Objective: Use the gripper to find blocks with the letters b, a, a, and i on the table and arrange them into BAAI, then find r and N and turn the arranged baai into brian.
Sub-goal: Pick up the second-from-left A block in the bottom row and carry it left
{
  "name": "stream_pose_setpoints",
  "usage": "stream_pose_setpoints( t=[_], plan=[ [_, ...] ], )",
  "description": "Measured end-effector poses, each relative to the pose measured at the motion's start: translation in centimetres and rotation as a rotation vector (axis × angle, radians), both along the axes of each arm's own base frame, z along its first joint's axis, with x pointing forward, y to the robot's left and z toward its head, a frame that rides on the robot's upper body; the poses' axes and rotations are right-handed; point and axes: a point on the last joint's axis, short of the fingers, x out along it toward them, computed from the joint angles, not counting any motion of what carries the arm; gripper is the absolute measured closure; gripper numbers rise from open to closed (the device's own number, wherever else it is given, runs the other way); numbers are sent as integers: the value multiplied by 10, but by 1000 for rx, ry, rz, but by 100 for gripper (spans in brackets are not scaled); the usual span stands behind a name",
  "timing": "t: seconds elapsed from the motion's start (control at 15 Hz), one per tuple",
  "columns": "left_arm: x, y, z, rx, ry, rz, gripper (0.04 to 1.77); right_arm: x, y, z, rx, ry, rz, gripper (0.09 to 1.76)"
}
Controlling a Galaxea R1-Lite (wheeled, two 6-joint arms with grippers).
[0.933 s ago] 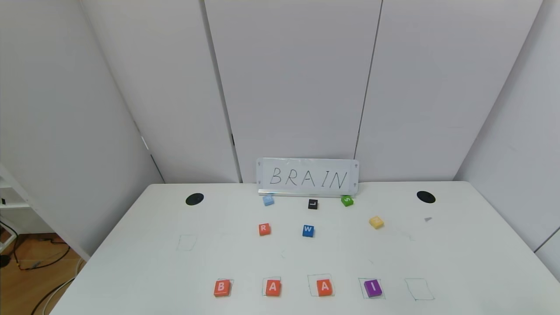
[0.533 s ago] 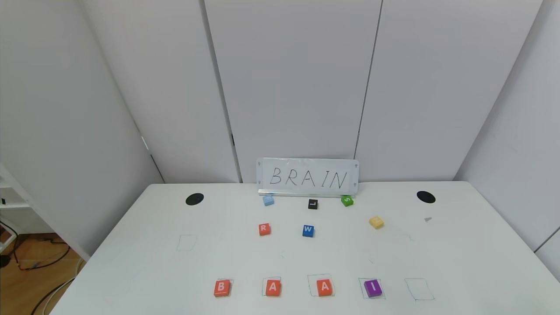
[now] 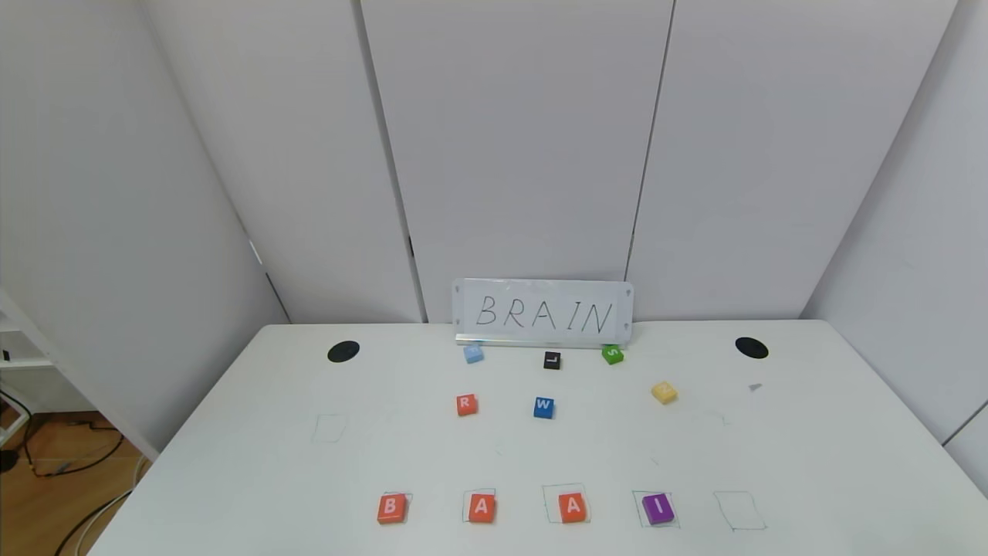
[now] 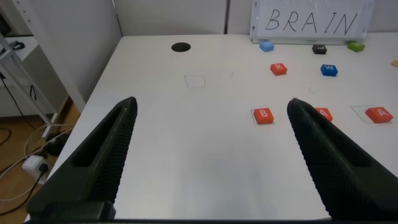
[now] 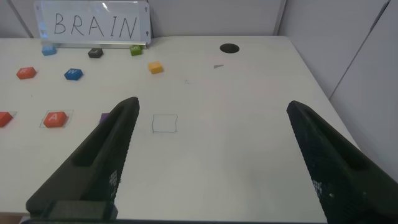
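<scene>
— White wall panels behind, a white desk point(image 3: 255, 463) in front. How far along is the word?

— First half looks done: the B tile point(image 3: 391, 508), two A tiles point(image 3: 482, 507) point(image 3: 573, 506) and the purple I tile point(image 3: 658, 509) sit in a row along the bottom of the head frame, each in or on a pen-drawn square. A fifth drawn square point(image 3: 739, 510) at the row's right end holds nothing.

— And R and N?

— Untouched, I'd judge. The R tile point(image 3: 466, 404) lies at mid-frame beside the blue W tile point(image 3: 543, 407); the yellow N tile point(image 3: 664, 392) is right of centre. Farther back, the light-blue point(image 3: 473, 354), black L point(image 3: 552, 360) and green S point(image 3: 612, 354) tiles sit below the BRAIN sign point(image 3: 543, 312).

— Tools?

— Left tool point(image 4: 211, 155) and right tool point(image 5: 211, 155) both hang spread wide over bare desk near its front edge, holding nothing. Swapping in R and adding N remains.
</scene>
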Motion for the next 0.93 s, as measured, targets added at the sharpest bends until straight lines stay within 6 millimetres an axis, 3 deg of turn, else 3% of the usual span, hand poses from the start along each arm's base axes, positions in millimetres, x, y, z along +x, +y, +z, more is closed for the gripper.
stream_pose_setpoints(
  t=[0.93],
  plan=[
    [0, 0, 0, 0, 0, -1, 9, 0, 0, 0, 0, 0, 0, 14]
  ],
)
